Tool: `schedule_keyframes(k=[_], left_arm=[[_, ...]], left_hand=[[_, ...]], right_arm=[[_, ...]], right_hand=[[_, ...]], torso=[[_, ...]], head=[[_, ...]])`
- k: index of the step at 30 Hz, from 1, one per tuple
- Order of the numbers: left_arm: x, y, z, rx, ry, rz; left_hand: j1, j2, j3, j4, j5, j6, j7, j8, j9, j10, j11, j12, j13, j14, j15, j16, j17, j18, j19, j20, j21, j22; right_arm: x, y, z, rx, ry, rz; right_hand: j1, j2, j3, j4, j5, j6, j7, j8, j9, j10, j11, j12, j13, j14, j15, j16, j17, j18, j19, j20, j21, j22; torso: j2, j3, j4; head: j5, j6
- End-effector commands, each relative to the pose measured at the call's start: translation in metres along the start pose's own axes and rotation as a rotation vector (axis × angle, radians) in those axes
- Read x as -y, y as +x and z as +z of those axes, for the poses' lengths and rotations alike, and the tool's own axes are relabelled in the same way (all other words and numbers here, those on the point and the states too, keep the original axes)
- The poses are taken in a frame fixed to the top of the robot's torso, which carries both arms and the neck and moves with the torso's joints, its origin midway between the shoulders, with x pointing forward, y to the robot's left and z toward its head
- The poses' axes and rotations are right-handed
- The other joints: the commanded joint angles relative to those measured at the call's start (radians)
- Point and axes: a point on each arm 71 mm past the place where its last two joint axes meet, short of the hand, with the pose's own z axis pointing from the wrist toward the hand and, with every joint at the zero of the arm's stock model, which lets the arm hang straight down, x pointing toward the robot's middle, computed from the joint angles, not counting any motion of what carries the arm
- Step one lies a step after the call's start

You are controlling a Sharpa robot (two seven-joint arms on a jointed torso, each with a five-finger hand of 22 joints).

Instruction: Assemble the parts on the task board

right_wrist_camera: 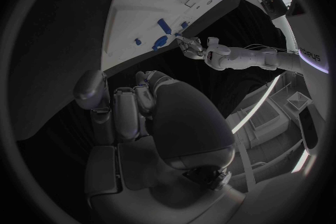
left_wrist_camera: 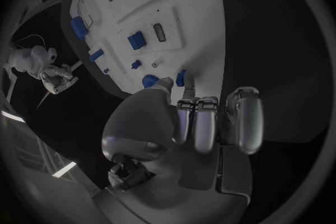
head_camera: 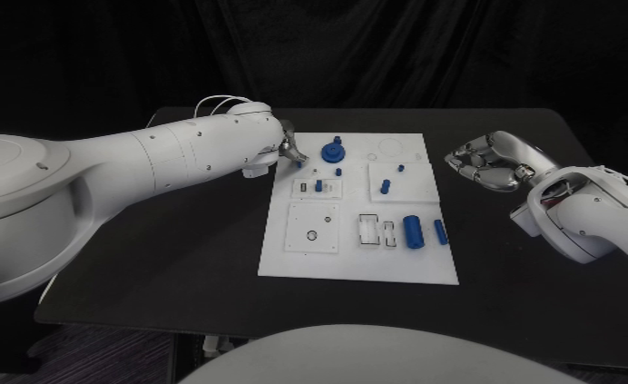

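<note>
I see my left hand (head_camera: 290, 153) at the task board's (head_camera: 301, 257) far left corner, fingers curled in, nothing visibly held. Blue parts sit on the board: a round knob (head_camera: 332, 151), small pegs (head_camera: 385, 187), a cylinder (head_camera: 412, 231). My right hand (head_camera: 487, 162) hovers beside the board's right edge, fingers curled shut, empty.

White board (head_camera: 297, 257) lying flat at mid-table. Standing near its far edge: a round blue knob (head_camera: 332, 151), with small pegs (head_camera: 385, 187) just nearer. Lying side by side toward its near right corner: a cylinder (head_camera: 412, 231) and slimmer bar (head_camera: 441, 231).
</note>
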Motion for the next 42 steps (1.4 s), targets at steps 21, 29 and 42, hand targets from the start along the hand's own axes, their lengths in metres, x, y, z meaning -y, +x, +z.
schedule_keyframes(k=[21,29,42], left_arm=[[-0.0015,0.0054,0.0022,-0.047,-0.002,-0.059],[-0.0027,0.0053,0.0024,-0.040,0.004,-0.064],[-0.0043,0.0050,0.0018,-0.029,0.020,-0.073]], left_hand=[[0.054,-0.024,0.115,-0.042,0.072,0.009,-0.006,-0.008,-0.007,0.106,-0.004,0.003,0.263,0.106,-0.001,0.003,0.263,0.008,-0.011,-0.003,-0.015,0.152],[0.047,-0.040,0.202,-0.054,0.130,0.013,-0.006,-0.002,-0.002,0.106,-0.004,0.003,0.263,0.106,-0.002,0.003,0.263,0.008,-0.011,-0.004,-0.017,0.155],[-0.002,-0.086,0.353,-0.067,0.179,0.047,-0.011,0.020,0.011,0.106,-0.010,0.003,0.263,0.106,-0.006,0.003,0.263,0.006,-0.006,-0.007,-0.016,0.165]], right_arm=[[0.0015,0.0011,-0.0009,-0.004,0.010,-0.001],[0.0016,0.0012,-0.0010,-0.006,0.011,-0.001],[0.0023,0.0018,-0.0011,-0.011,0.016,0.000]], right_hand=[[0.012,-0.002,0.009,-0.001,0.007,0.005,0.003,-0.003,-0.002,-0.006,0.001,-0.005,-0.002,-0.008,-0.001,-0.004,0.055,0.005,-0.009,-0.001,-0.005,0.121],[0.013,-0.002,0.010,-0.002,0.008,0.005,0.003,-0.003,-0.002,-0.006,0.001,-0.005,-0.003,-0.008,-0.001,-0.005,0.055,0.006,-0.009,-0.001,-0.005,0.121],[0.013,-0.002,0.011,-0.003,0.008,0.005,0.003,-0.004,-0.002,-0.007,0.001,-0.005,-0.003,-0.008,-0.001,-0.006,0.054,0.006,-0.010,-0.001,-0.007,0.121]], torso=[[0.000,0.0002,0.0004],[0.000,0.0000,0.0002],[0.000,-0.0002,0.0006]], head=[[0.001,0.000],[0.001,0.000],[0.002,0.000]])
